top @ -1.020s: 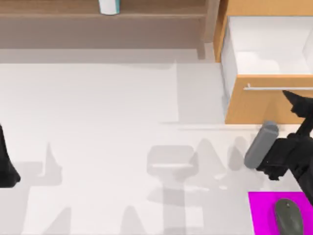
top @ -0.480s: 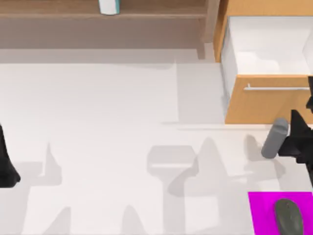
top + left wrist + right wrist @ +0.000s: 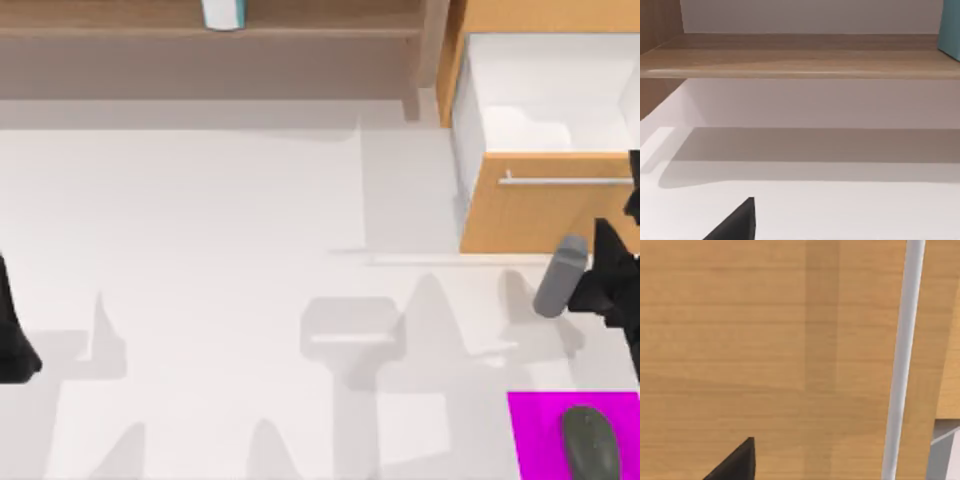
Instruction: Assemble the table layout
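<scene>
Facing the drawer front [image 3: 765,340], right claw [image 3: 600,285] carries nothing.

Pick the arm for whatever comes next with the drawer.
Right. The right gripper is at the drawer front, by the handle; the left gripper sits parked at the table's far left edge.

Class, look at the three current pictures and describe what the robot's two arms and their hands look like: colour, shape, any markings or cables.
Both arms are plain matte black, but for a grey cylindrical part on the right one. The left arm shows as a dark tapering block at the table's left edge. The right hand, at the right edge, is angular with pointed fingers. Each wrist view shows a black wedge-shaped fingertip. No markings or cables are visible.
</scene>
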Action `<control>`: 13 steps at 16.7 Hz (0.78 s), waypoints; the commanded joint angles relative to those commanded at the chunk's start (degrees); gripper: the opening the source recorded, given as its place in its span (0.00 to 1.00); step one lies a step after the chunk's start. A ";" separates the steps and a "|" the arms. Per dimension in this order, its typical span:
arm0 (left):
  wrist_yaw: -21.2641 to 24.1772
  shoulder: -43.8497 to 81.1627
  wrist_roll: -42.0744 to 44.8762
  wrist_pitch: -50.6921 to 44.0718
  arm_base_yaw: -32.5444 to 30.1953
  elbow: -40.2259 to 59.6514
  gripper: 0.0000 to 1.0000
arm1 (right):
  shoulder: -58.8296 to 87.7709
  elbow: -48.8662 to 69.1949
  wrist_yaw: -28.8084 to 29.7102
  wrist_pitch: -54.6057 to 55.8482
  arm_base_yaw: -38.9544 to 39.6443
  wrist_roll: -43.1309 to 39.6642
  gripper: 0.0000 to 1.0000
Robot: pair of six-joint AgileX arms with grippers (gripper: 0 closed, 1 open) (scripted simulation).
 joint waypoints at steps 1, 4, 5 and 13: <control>0.00 0.00 0.00 0.00 0.00 0.00 1.00 | 0.14 0.90 -0.37 -0.73 -0.39 -0.02 1.00; 0.00 0.00 0.00 0.00 0.00 0.00 1.00 | 0.56 3.43 -1.46 -2.85 -1.48 -0.03 1.00; 0.00 0.00 0.00 0.00 0.00 0.00 1.00 | 0.63 3.89 -1.66 -3.23 -1.67 -0.03 1.00; 0.00 0.00 0.00 0.00 0.00 0.00 1.00 | 0.65 3.99 -1.70 -3.32 -1.72 -0.03 0.70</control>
